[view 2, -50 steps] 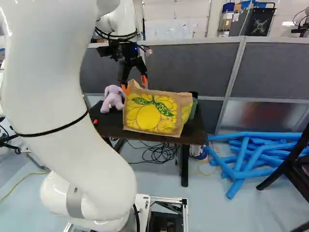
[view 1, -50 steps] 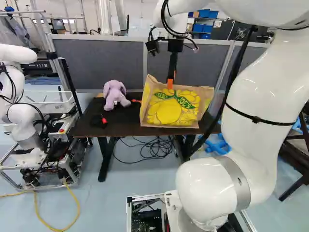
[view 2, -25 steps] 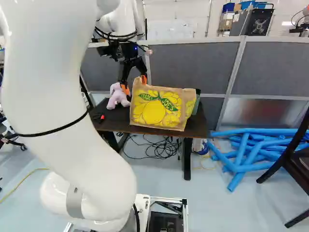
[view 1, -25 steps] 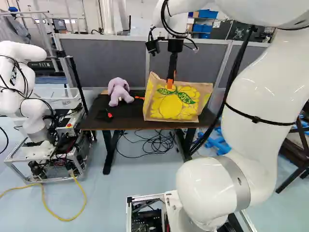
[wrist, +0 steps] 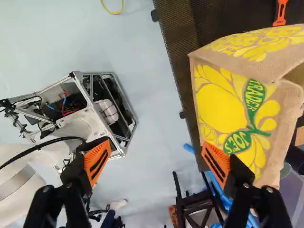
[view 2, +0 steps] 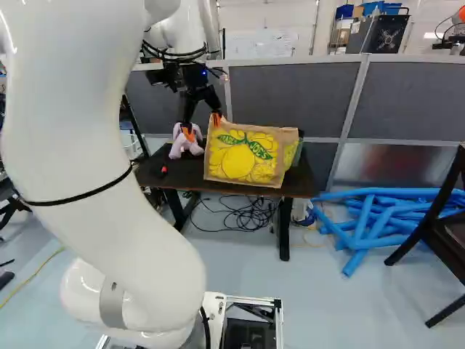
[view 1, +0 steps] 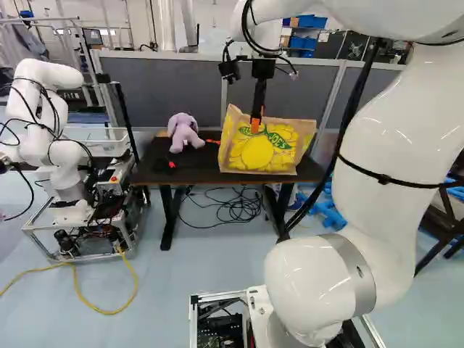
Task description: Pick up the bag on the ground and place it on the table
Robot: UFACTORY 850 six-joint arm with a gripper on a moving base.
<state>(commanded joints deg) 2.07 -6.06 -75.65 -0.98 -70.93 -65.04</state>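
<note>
From where I stand, the grocery bag with the yellow lemon print (view 1: 272,148) is up on the dark tabletop (view 1: 196,171), right of centre in the left base view and near the middle of the right base view. It stands upright, its broad printed face turned toward the arm's base and its long side running along the table's front edge, to the right of the purple plush toy (view 1: 183,132).

What matters now is how the black two-finger gripper (wrist: 154,154) lies to that face. Its fingers are spread wide, with nothing pinched between them. In the wrist view one orange pad (wrist: 217,160) overlaps the lemon print, while the other pad (wrist: 97,161) hangs over the pale floor (wrist: 142,61), so the bag lies beside the pair rather than in the gap. I can't tell whether the nearer pad touches the burlap.

With the bag on the table, I'd judge the placing all but done, and what remains is to clear the hand. The sensible way out looks to be toward the base, square to the bag's long side, then up. Dragging sideways along the face might snag the cloth, and the bag sits close enough to the front edge that a tug could tip it.
</note>
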